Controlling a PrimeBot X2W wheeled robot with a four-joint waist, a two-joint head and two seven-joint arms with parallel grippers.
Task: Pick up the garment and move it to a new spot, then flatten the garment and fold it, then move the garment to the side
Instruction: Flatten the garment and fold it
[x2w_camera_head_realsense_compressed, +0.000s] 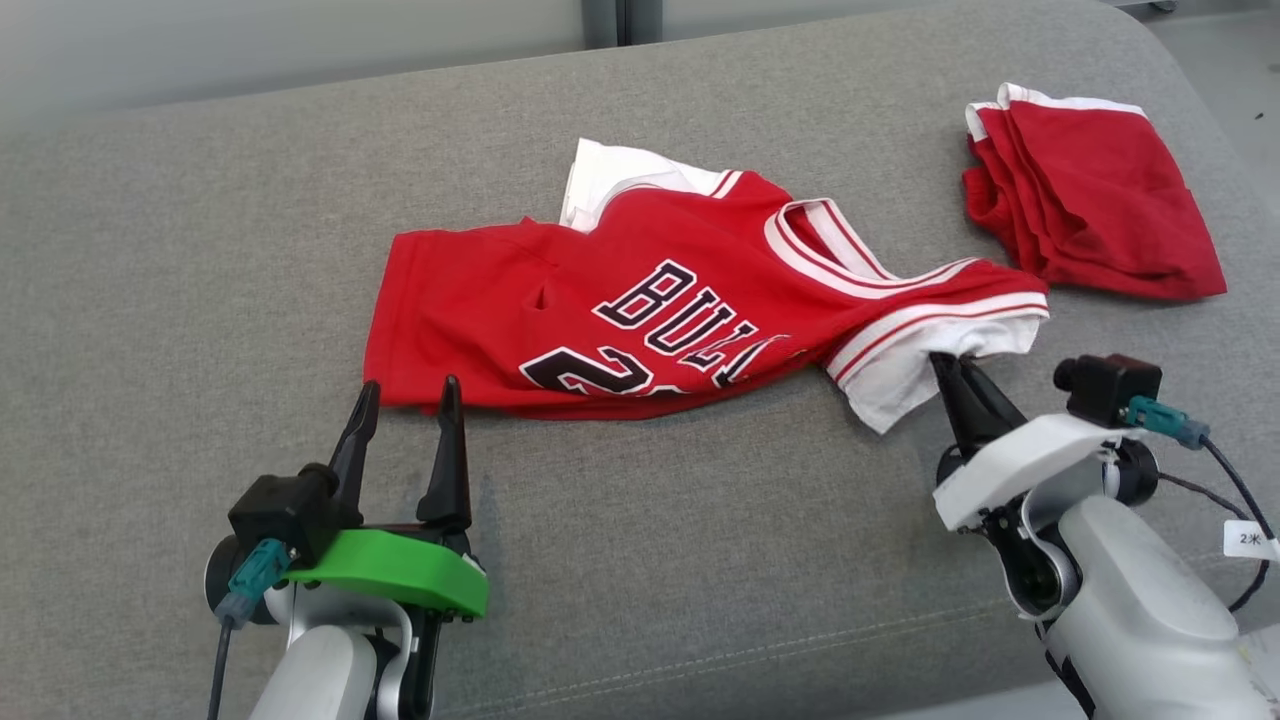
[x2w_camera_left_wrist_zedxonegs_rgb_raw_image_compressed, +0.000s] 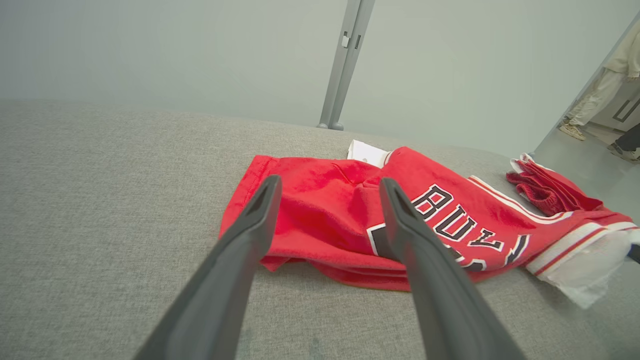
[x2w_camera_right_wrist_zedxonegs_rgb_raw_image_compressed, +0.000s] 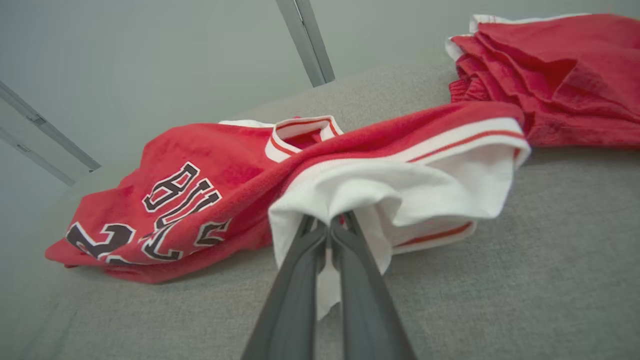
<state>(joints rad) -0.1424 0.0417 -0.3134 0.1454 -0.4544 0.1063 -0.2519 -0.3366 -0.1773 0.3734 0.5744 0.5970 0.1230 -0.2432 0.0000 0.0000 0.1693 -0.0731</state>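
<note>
The garment (x2w_camera_head_realsense_compressed: 640, 300) is a red jersey with white trim and black lettering, lying rumpled on the grey cushion (x2w_camera_head_realsense_compressed: 200, 250). My right gripper (x2w_camera_head_realsense_compressed: 948, 362) is shut on the garment's white sleeve edge (x2w_camera_right_wrist_zedxonegs_rgb_raw_image_compressed: 350, 195), which bunches around the fingertips in the right wrist view. My left gripper (x2w_camera_head_realsense_compressed: 405, 392) stands open just in front of the garment's bottom left hem (x2w_camera_left_wrist_zedxonegs_rgb_raw_image_compressed: 260, 260), fingers apart and touching nothing. In the left wrist view the red cloth (x2w_camera_left_wrist_zedxonegs_rgb_raw_image_compressed: 330, 210) shows between the two open fingers (x2w_camera_left_wrist_zedxonegs_rgb_raw_image_compressed: 250, 235).
A second red cloth with white trim (x2w_camera_head_realsense_compressed: 1090, 200) lies folded at the back right of the cushion, close to the garment's sleeve. The cushion's front seam (x2w_camera_head_realsense_compressed: 700, 660) runs near my arms. A person's legs (x2w_camera_left_wrist_zedxonegs_rgb_raw_image_compressed: 600, 100) show far off at the right.
</note>
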